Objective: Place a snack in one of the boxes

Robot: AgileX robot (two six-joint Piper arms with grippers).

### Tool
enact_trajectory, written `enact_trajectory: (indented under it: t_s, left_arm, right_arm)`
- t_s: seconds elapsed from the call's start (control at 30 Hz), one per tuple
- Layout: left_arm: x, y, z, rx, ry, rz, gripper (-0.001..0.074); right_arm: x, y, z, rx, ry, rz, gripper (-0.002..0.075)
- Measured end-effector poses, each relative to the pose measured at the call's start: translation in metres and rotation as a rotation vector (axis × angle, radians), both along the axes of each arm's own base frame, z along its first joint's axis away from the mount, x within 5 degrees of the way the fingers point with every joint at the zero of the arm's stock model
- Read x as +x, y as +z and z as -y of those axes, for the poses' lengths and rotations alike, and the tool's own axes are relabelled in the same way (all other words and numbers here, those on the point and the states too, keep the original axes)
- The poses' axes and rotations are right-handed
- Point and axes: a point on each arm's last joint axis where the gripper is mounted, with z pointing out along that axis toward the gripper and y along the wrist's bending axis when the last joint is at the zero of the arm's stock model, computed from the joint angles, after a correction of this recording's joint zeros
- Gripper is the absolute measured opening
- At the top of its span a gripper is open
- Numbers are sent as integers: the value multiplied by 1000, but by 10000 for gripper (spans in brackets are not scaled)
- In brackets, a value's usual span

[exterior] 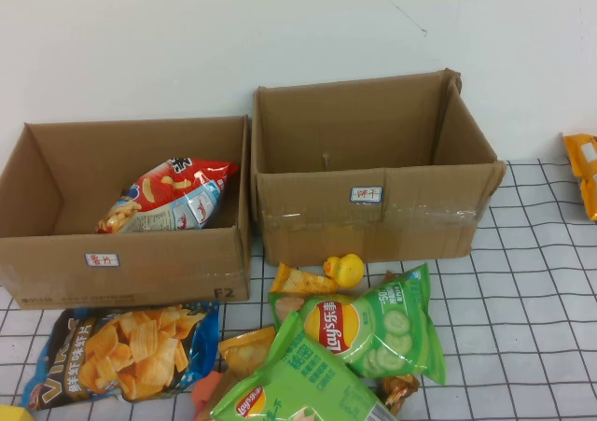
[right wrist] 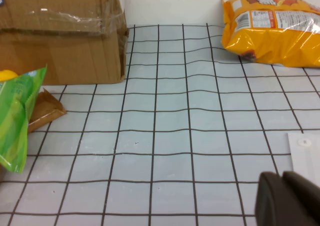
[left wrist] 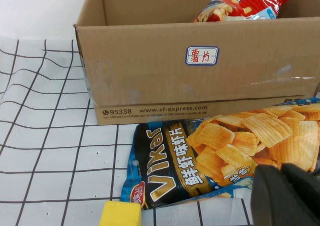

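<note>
Snack: we see it at six o'clock of the low box.
Left gripper: jaws together, in the air short of it.
Right gripper: jaws together, parked.
Risk: we may slip on foil.

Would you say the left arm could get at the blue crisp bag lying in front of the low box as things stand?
Probably yes. The blue crisp bag lies flat and uncovered on the table, touching the front wall of the low box, with the shut left gripper in the air back from its near edge. The right gripper, also shut, is over bare cloth elsewhere.
</note>
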Motion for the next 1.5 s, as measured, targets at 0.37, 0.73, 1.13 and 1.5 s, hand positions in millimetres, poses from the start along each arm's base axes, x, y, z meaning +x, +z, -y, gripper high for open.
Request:
enact_trajectory:
  t_s: [0.37, 0.73, 1.13, 1.5]
  left_arm:
    - [0, 0, 0, 0, 0, 0, -2]
    - [0, 0, 0, 0, 0, 0, -2]
    - [0, 1, 2, -101, 3, 0, -2]
    - [2, 20, 12, -1076, 54, 50, -2]
  right_arm:
    - [0, 0, 0, 0, 0, 0, -1]
    - [0, 0, 0, 0, 0, 0, -1]
    - [0, 0, 0, 0, 0, 0, -1]
    - [0, 0, 0, 0, 0, 0, -1]
